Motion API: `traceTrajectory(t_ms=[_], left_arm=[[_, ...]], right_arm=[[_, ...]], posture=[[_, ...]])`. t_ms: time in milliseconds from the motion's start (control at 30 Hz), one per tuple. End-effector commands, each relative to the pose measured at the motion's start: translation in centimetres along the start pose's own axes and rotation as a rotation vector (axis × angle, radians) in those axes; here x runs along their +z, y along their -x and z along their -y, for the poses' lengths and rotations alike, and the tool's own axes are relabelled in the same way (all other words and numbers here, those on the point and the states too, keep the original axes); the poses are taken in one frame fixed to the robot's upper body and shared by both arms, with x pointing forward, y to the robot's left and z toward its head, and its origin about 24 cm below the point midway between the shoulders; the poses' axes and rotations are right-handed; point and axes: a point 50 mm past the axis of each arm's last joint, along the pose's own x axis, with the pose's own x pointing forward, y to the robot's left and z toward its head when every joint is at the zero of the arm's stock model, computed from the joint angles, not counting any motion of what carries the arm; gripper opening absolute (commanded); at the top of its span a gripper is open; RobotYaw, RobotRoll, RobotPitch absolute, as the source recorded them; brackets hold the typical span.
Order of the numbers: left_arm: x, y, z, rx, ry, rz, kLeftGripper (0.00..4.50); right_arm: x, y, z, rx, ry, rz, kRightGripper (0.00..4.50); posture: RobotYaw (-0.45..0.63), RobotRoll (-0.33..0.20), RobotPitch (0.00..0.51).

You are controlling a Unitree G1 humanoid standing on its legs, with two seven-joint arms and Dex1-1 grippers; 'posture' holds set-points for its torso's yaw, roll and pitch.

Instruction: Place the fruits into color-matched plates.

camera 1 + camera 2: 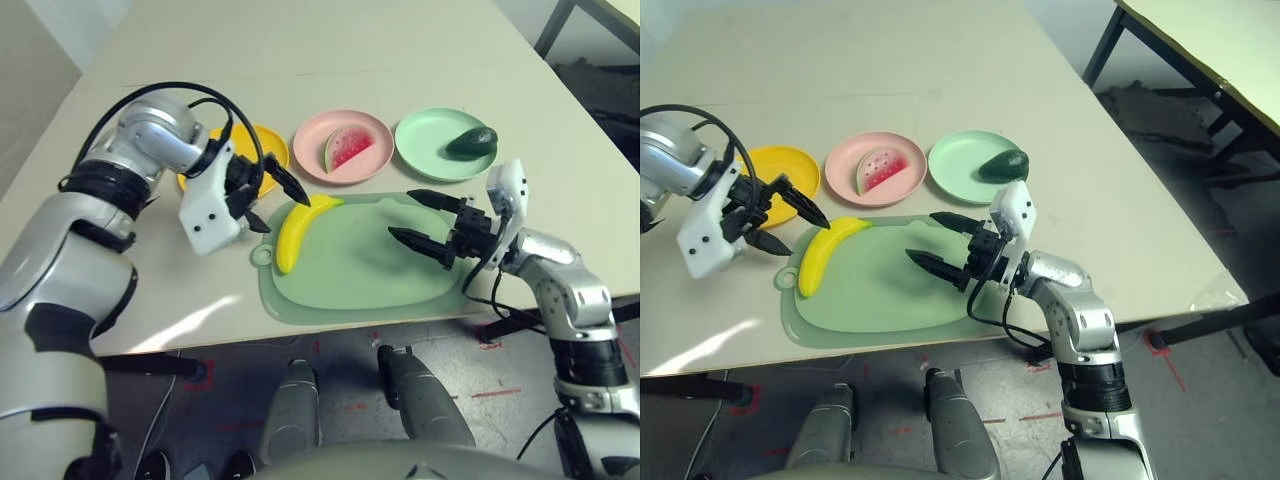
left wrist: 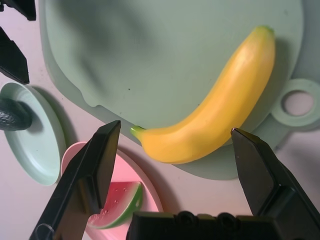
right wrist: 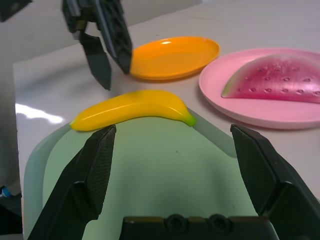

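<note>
On the tabletop (image 1: pixel 330 60), three plates sat in a row along the far edge of a large green cutting mat (image 1: pixel 360 285): the yellow plate (image 1: pixel 268 140) on the left, the pink plate (image 1: pixel 345 145) in the middle and the mint green plate (image 1: pixel 435 142) on the right. The red watermelon wedge (image 1: pixel 347 148) lay in the pink plate, and the dark green avocado (image 1: pixel 472 141) rested in the mint green plate, toward its right rim. The yellow banana (image 1: pixel 298 230) lay on the mat's left part, its far tip reaching the mat's far edge near the pink plate. The left end effector (image 1: pixel 272 200) hovered just left of the banana, near the yellow plate's near rim, its two black fingers spread wide and holding nothing; in the left wrist view the banana showed between its fingers (image 2: pixel 87 175). The right end effector (image 1: pixel 420 218) hung above the mat's right part, pointing left toward the banana, its fingers likewise spread wide and empty.
</note>
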Motion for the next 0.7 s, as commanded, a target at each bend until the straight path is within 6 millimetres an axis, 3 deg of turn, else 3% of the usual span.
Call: traceTrajectory(t_ms=[33,200,700], left_arm=[[-0.3,0.1,0.1,-0.039,-0.013,-0.028,4.5],[-0.3,-1.0,-0.1,-0.076,-0.06,-0.014,4.5],[-0.2,-3.8,-0.6,-0.092,-0.129,0.032,4.5]], right_arm=[[-0.7,0.2,-1.1,0.083,0.074,-0.015,4.48],[-2.0,0.9,-3.2,0.288,0.142,-0.036,4.48],[-1.8,0.5,-2.7,0.27,0.141,-0.025,4.48]], posture=[[-0.13,0.0,0.213],[-0.14,0.0,0.214],[-0.16,0.0,0.216]])
